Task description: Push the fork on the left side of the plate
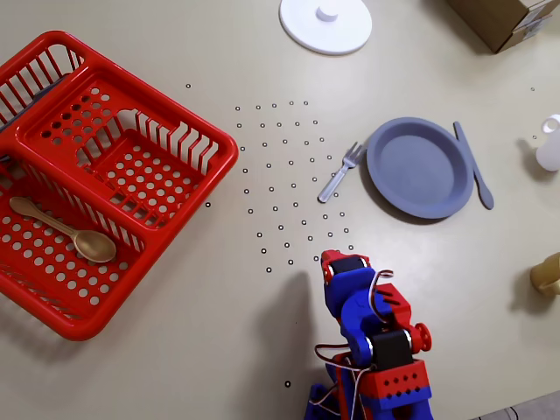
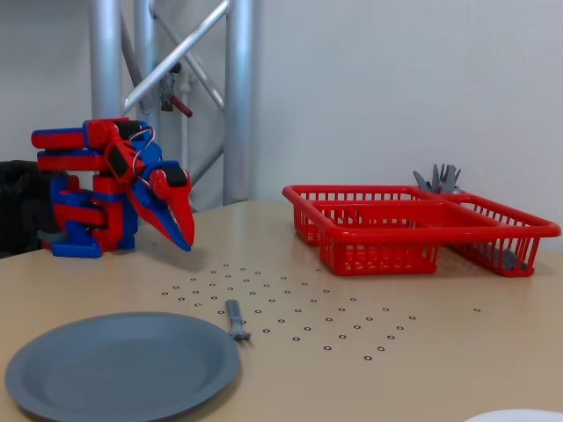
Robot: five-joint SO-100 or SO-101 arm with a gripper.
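Note:
The grey-blue fork point(image 1: 339, 174) lies on the table just left of the grey-blue plate point(image 1: 420, 168) in the overhead view. It is tilted, with its tines close to the plate's rim and its handle pointing down-left. In the fixed view the fork point(image 2: 235, 320) lies just right of the plate point(image 2: 123, 365). My gripper point(image 1: 336, 261) is below the fork in the overhead view, apart from it and touching nothing. In the fixed view the gripper point(image 2: 183, 239) points down above the table with its jaws together and empty.
A grey-blue knife point(image 1: 473, 166) lies right of the plate. A red basket point(image 1: 157, 179) at the left holds a tan spoon point(image 1: 68, 231). A white disc with a knob point(image 1: 325, 24) and a cardboard box point(image 1: 507, 19) are at the top. Small objects stand at the right edge point(image 1: 549, 144).

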